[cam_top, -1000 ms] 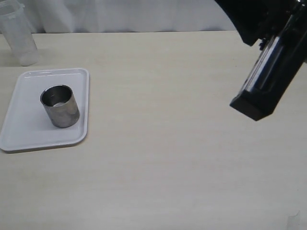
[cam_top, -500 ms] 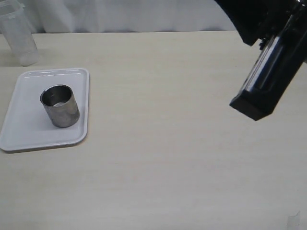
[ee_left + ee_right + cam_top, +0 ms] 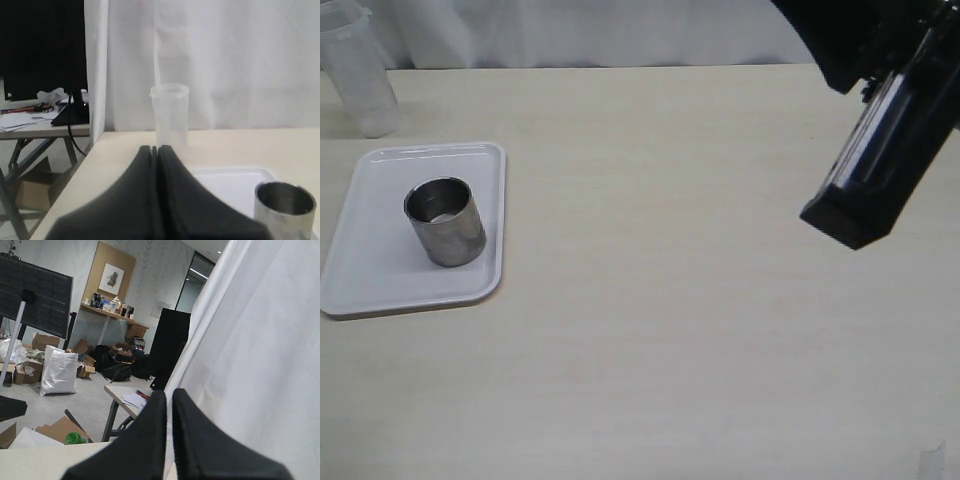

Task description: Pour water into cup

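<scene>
The steel cup (image 3: 446, 221) stands upright on a white tray (image 3: 380, 280) at the left of the table; it also shows in the left wrist view (image 3: 285, 207). The translucent plastic beaker (image 3: 360, 78) stands upright on the table behind the tray. It shows just beyond my left gripper (image 3: 155, 148), which is shut and empty and out of the exterior view. I cannot make out the water in the beaker. My right gripper (image 3: 169, 393) is shut and empty. The right arm (image 3: 880, 150) hangs above the table's right side, far from the cup.
The tray (image 3: 230, 177) lies between the beaker (image 3: 170, 117) and the table's front. A white curtain (image 3: 590, 30) hangs behind the table. The table's left edge (image 3: 75, 170) drops off beside the beaker.
</scene>
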